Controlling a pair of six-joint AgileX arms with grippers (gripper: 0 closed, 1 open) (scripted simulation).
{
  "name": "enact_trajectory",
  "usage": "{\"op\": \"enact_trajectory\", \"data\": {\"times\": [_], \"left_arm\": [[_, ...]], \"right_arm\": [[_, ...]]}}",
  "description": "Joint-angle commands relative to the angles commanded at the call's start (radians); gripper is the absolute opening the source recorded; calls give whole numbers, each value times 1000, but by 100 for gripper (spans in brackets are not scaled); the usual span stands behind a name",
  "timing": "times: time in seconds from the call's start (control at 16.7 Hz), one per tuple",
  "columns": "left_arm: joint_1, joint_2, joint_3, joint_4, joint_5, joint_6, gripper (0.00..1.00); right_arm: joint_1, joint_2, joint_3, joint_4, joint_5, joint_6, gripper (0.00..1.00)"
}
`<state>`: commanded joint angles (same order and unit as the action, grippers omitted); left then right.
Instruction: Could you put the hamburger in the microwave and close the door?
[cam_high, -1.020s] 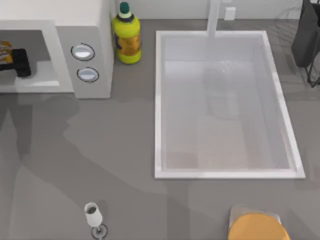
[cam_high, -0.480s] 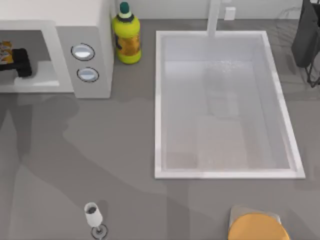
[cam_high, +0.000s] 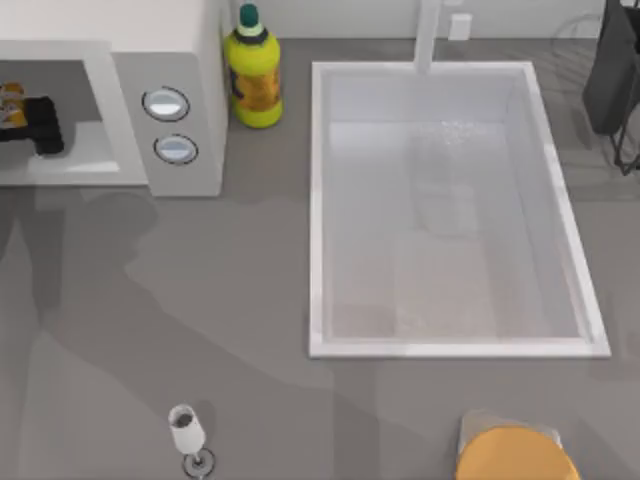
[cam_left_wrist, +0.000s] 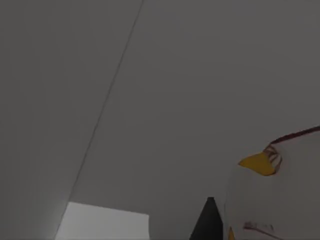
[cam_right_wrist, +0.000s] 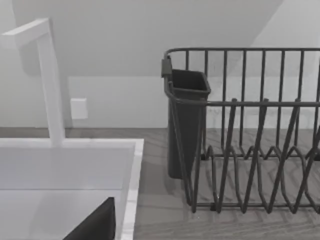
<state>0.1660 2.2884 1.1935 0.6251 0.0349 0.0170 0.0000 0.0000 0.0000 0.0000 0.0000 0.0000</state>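
The microwave (cam_high: 180, 60) stands at the table's back left, a light grey box with two round knobs (cam_high: 166, 103) beside its wide cavity. My left gripper (cam_high: 20, 122) reaches into that cavity, black against the pale floor, shut on the hamburger (cam_high: 10, 105), a white lump with orange patches at the picture's left edge. In the left wrist view the hamburger (cam_left_wrist: 280, 200) sits close against one dark fingertip (cam_left_wrist: 207, 225), with the grey cavity walls behind. The door is out of view. One dark fingertip (cam_right_wrist: 95, 225) of my right gripper hangs over the sink's far right corner.
A yellow bottle (cam_high: 253, 75) stands just right of the microwave. A white sink (cam_high: 318, 200) with a faucet (cam_high: 428, 35) takes the middle. A dark dish rack (cam_right_wrist: 250, 130) is at the back right. Near the front are a small glass (cam_high: 186, 432) and an orange disc (cam_high: 515, 455).
My left gripper and the hamburger have edged very slightly deeper into the cavity. Nothing else has moved.
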Motion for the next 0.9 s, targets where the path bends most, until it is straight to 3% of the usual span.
{"op": "enact_trajectory", "data": {"times": [0.36,0.9], "left_arm": [[8,-82,-52,78,7,1,100],[94,-306,-418,306,58,37,100]], "right_arm": [[0,0,0,0,0,0,100],[0,0,0,0,0,0,100]]}}
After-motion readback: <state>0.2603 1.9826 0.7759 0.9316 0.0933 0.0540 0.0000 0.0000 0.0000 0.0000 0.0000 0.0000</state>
